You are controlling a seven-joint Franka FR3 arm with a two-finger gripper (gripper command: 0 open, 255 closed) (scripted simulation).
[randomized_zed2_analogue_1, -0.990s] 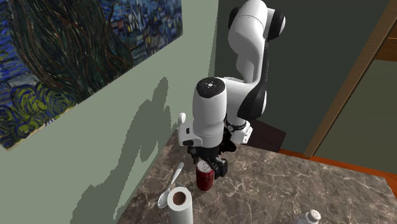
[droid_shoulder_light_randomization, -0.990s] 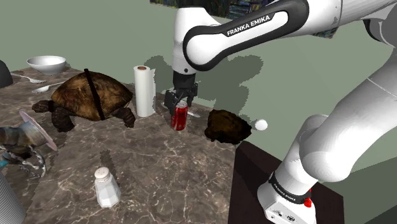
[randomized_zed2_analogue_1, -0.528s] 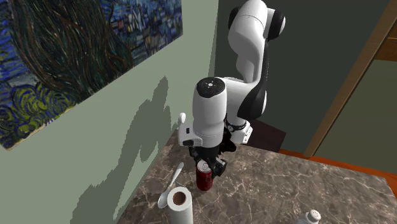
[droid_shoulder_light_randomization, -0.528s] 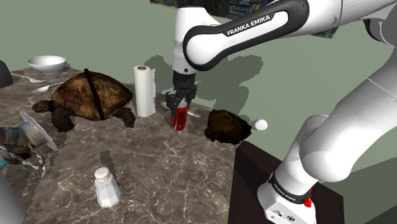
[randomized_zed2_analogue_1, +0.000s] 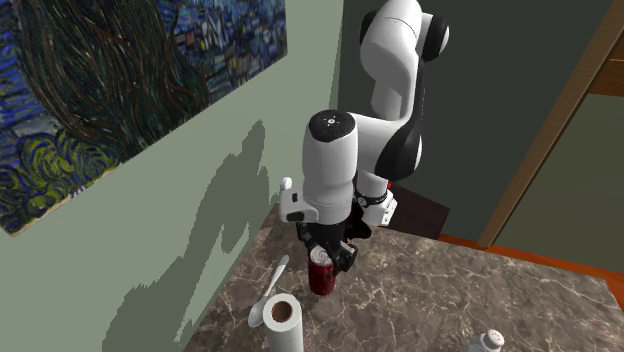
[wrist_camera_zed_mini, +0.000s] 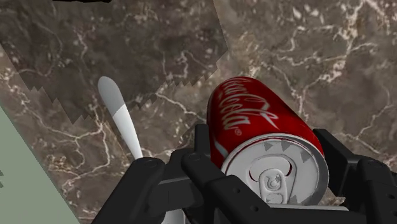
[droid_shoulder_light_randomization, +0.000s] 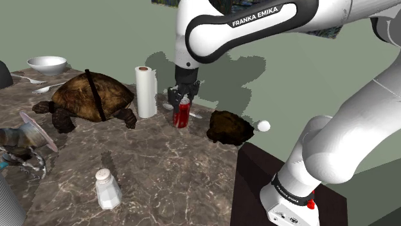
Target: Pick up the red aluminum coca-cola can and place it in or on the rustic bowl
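A red Coca-Cola can [droid_shoulder_light_randomization: 181, 116] is clasped near its top by my black gripper [droid_shoulder_light_randomization: 182, 103], which is shut on it. In the second exterior view the can [randomized_zed2_analogue_1: 322, 276] hangs under the gripper [randomized_zed2_analogue_1: 325, 258], just above the marble top. Through the wrist view the can [wrist_camera_zed_mini: 254, 121] lies between the two fingers [wrist_camera_zed_mini: 202, 156], its silver lid and tab towards the camera, with my gripper [wrist_camera_zed_mini: 270, 167] around its upper end. A dark brown, rough bowl [droid_shoulder_light_randomization: 229, 127] sits on the counter to the right of the can in the shoulder view.
A big turtle figure [droid_shoulder_light_randomization: 90, 96] and an upright paper towel roll [droid_shoulder_light_randomization: 146, 91] stand left of the can. A white spoon [wrist_camera_zed_mini: 121, 114] lies beside it by the wall. A salt shaker [droid_shoulder_light_randomization: 107, 188], a white bowl [droid_shoulder_light_randomization: 46, 64] and clutter [droid_shoulder_light_randomization: 26, 144] sit farther left.
The fingers have closed on the can. The arm has since risen a little, and the can has come up slightly off the marble with it.
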